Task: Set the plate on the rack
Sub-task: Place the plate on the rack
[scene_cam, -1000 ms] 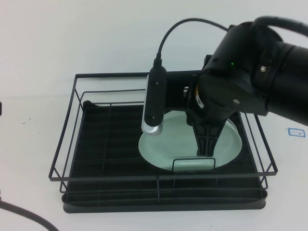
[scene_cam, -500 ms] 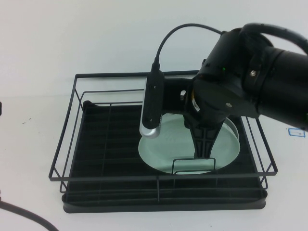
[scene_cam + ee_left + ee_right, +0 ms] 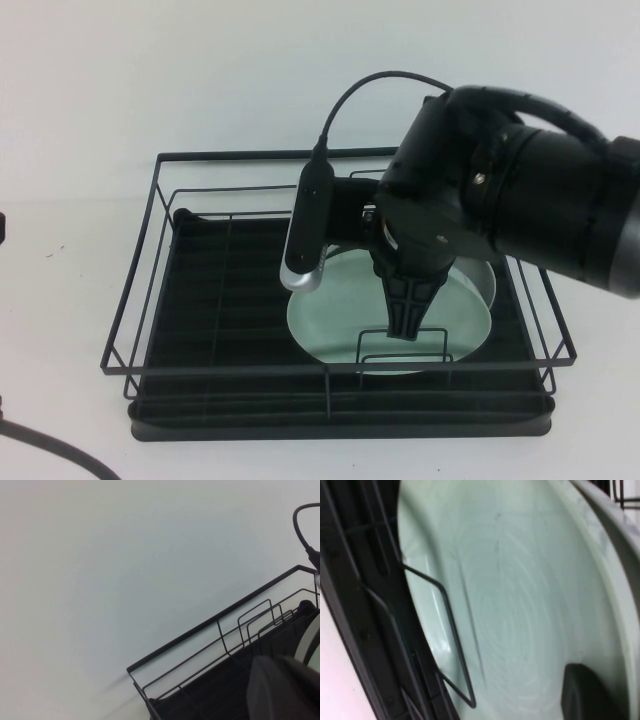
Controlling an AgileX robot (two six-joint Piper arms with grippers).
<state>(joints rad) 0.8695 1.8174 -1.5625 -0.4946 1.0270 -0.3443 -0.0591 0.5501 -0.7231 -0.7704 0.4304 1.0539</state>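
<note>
The pale mint-green plate (image 3: 340,305) is inside the black wire rack (image 3: 150,300), in its right half, tilted, with its lower edge by a small wire loop holder (image 3: 400,345). My right gripper (image 3: 405,318) reaches down from above and is shut on the plate, one finger lying on its face. In the right wrist view the plate (image 3: 510,595) fills the frame, with that dark finger (image 3: 590,695) on it and the loop holder (image 3: 450,630) in front. My left gripper (image 3: 280,690) is held high above the table, away from the plate.
The rack's ribbed black drip tray (image 3: 230,300) is bare in its left half. The rack stands on a white table (image 3: 80,120). A black cable (image 3: 45,445) lies at the front left. A small white label (image 3: 615,272) lies on the table at the right.
My right arm has moved down a little, carrying the plate with it. The plate now sits a little lower in the rack.
</note>
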